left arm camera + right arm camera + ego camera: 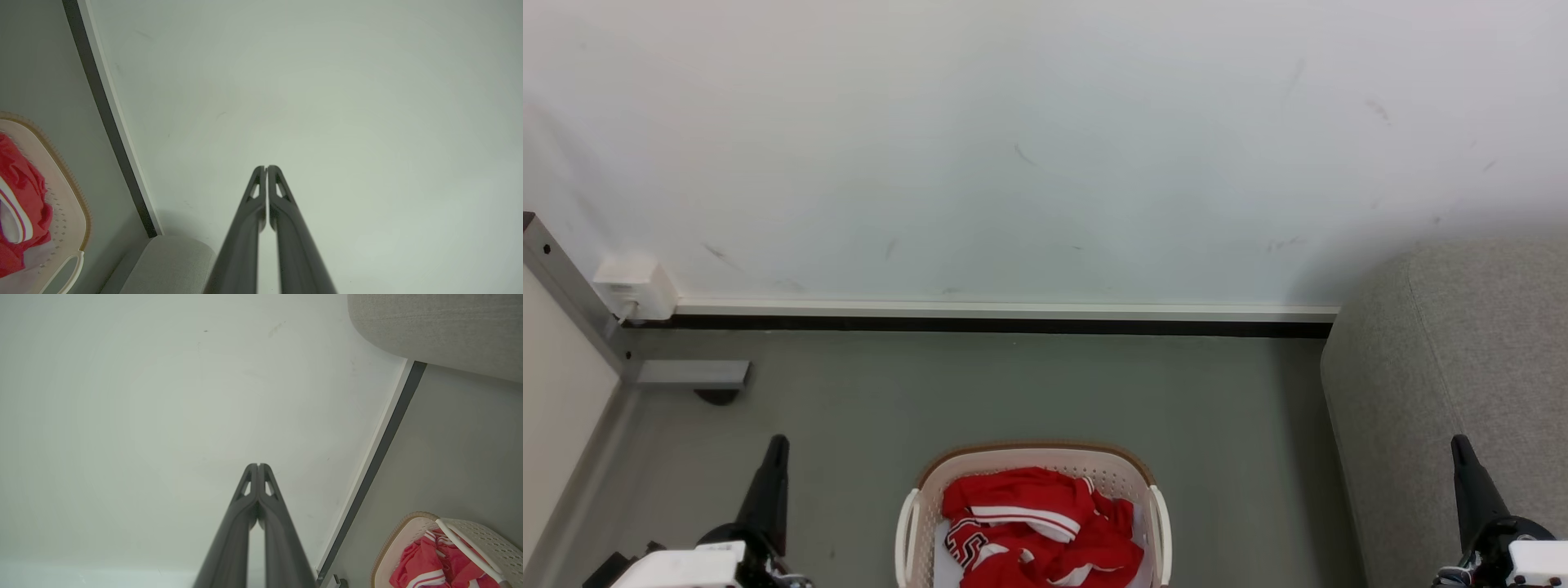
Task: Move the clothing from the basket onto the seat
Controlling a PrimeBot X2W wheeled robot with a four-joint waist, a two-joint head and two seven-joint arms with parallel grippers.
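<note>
The red clothing [1037,531] with white stripes lies bunched inside the cream basket [1033,457], which stands on the grey floor at the bottom centre of the head view. The light-grey seat [1462,359] rises at the right, beside the basket. My left gripper [778,445] points up at the lower left, well left of the basket, shut and empty. My right gripper [1459,445] is at the lower right, in front of the seat, also shut and empty. The left wrist view shows the left gripper [266,167] shut, with the basket [77,212] and clothing [20,204] at its left. Shut tips of the right gripper [258,465], the basket [478,535], the clothing [433,563] and the seat [441,326] appear in the right wrist view.
A white wall [1013,147] with a dark skirting strip [996,325] runs behind the basket. At the left stands a metal frame leg [572,302] with a white box [633,287] on the wall. Bare grey floor [1029,384] lies between the basket and the wall.
</note>
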